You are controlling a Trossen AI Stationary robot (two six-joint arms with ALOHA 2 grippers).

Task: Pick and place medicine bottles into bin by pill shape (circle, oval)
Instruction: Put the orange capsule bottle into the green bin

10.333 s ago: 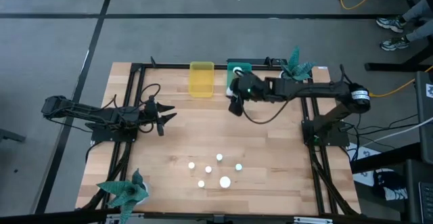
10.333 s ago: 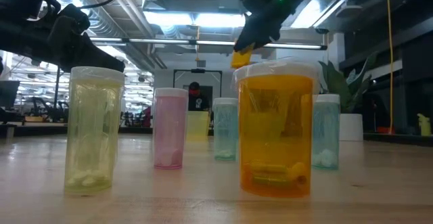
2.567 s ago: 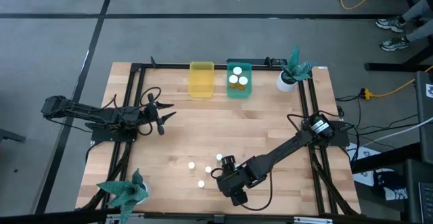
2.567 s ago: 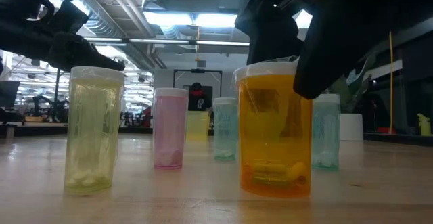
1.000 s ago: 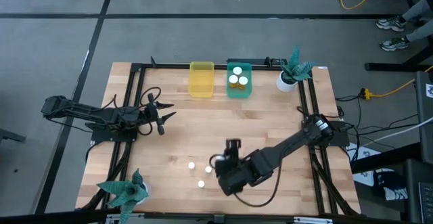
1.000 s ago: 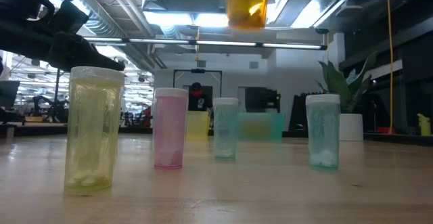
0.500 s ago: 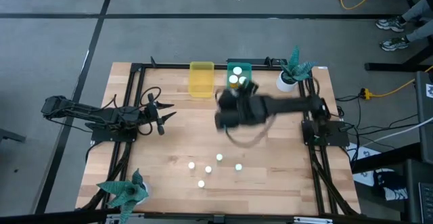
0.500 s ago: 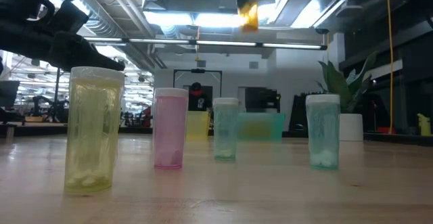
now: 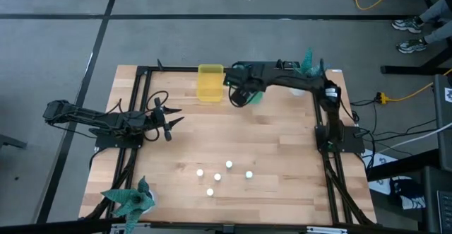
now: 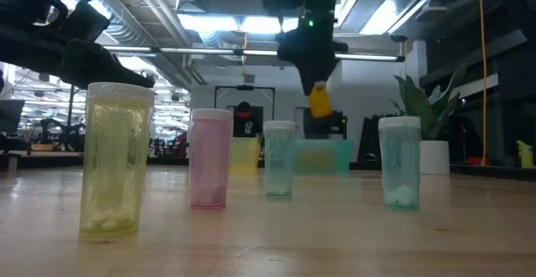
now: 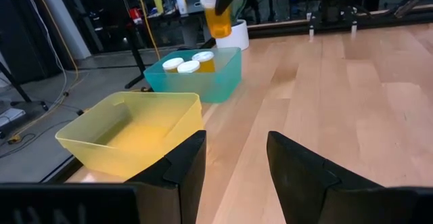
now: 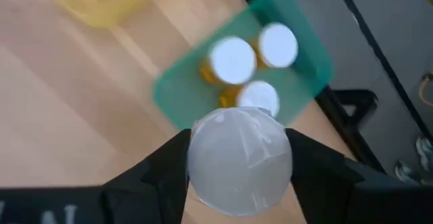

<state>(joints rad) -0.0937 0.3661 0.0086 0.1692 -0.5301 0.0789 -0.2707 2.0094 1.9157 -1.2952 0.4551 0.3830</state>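
Swinging up from the near edge of the table, the right arm has carried the big orange-amber bottle to the far side, and the spot it left among the near bottles is now bare wood. Biggest thing in play is the teal-green tub, far side, just right of the yellow tub, which looks empty. Three white-capped amber bottles already stand in the teal one. The right gripper hangs over that tub's near-left edge, its fingers clamped on the amber bottle around the cap, the body hanging down clear of the tub. The left gripper waits at mid-left, claw narrowly parted and empty. Five slim bottles remain near the front. I'd judge the held bottle light, rigid plastic, smooth and a bit slippery; the grip around the cap looks sensible.
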